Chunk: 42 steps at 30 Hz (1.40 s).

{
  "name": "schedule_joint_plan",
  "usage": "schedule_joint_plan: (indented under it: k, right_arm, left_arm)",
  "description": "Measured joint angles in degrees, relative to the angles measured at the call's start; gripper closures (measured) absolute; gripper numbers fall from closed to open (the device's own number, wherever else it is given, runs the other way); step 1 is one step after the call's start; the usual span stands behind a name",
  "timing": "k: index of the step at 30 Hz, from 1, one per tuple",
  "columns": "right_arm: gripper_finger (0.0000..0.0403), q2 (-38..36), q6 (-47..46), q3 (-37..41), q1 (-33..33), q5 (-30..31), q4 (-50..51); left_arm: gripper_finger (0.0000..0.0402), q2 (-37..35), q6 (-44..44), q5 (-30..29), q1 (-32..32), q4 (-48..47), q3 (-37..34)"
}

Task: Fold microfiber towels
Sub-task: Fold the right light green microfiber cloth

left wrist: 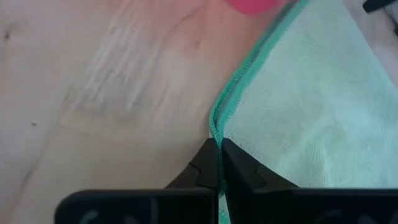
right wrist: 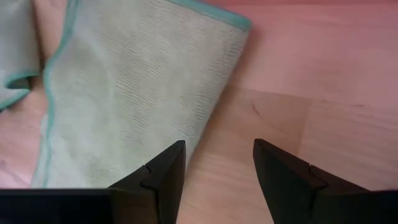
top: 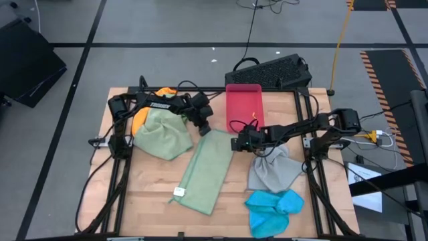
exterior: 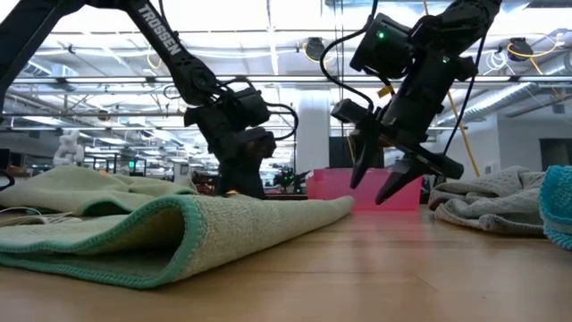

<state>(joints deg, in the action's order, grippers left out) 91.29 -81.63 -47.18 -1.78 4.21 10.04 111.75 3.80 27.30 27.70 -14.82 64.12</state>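
A pale sage green towel (top: pixel 207 171) with a teal hem lies on the table's middle as a long folded strip; it also shows in the low view (exterior: pixel 179 228). My left gripper (top: pixel 202 127) is shut on the strip's far left corner. My right gripper (top: pixel 237 142) is open and empty. It hangs above the table beside the strip's far right corner (right wrist: pixel 239 22), fingers pointing down (exterior: pixel 386 183). A second sage towel (top: pixel 162 134) lies bunched at the left, partly over an orange towel (top: pixel 142 119). My left gripper pinches the towel's teal-hemmed edge (left wrist: pixel 214 134) between its two fingers, at the strip's far left corner. The fingers come from above, pointing down. The towel lies on the table. I cannot tell whether the fingers hold one layer or several.
A pink-red tray (top: pixel 244 107) stands just beyond the towel's far end. A grey towel (top: pixel 274 171) and a bright blue towel (top: pixel 274 211) lie bunched at the right near side. Bare wood (top: pixel 150 191) shows at the near left.
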Motion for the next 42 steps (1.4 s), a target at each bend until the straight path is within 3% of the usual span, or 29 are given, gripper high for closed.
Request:
schedule_joint_plan:
  k: [11,25,36,42]
  right_arm:
    - [0.0217,-1.1,-0.3,0.2,-0.7,3.2,-0.3]
    - [0.0134,-1.2,2.2,12.2,-3.9,3.0,-22.6]
    - [0.0178,-1.1,5.6,12.8,-6.7,4.4,-27.8]
    - [0.0203,-1.1,7.3,11.7,-7.6,-0.1,-28.9]
  left_arm:
    - [0.0398,-3.0,-5.5,1.1,-0.1,-4.0,0.0]
    - [0.0398,-5.0,-9.0,3.0,-2.6,-5.2,0.0]
    - [0.0396,-5.0,-7.5,3.3,-4.5,-5.1,0.0]
    - [0.0397,-5.0,-6.4,2.9,-4.5,-5.1,0.0]
